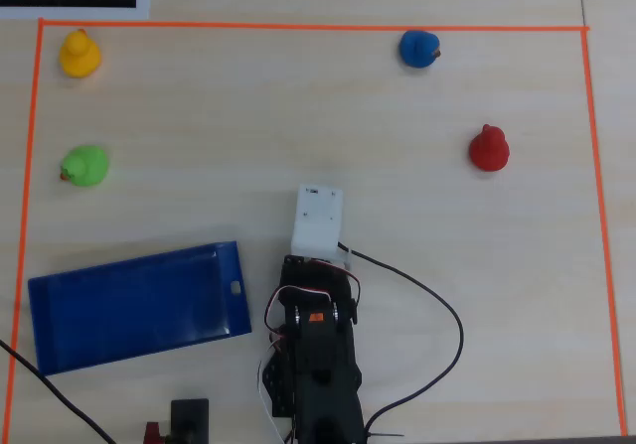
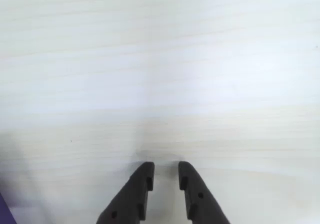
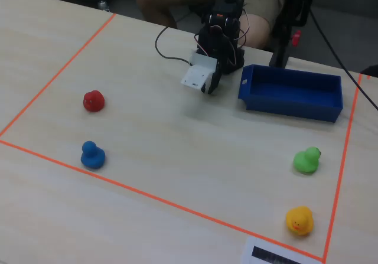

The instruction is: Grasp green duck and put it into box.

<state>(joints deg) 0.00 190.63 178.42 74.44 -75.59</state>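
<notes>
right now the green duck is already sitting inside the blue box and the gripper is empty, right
Not quite. The green duck stands on the bare table, outside the blue box, as the overhead view shows. The gripper is indeed empty.

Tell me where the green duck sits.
In the overhead view the green duck stands at the left, below the yellow duck and above the blue box, apart from both.
</notes>
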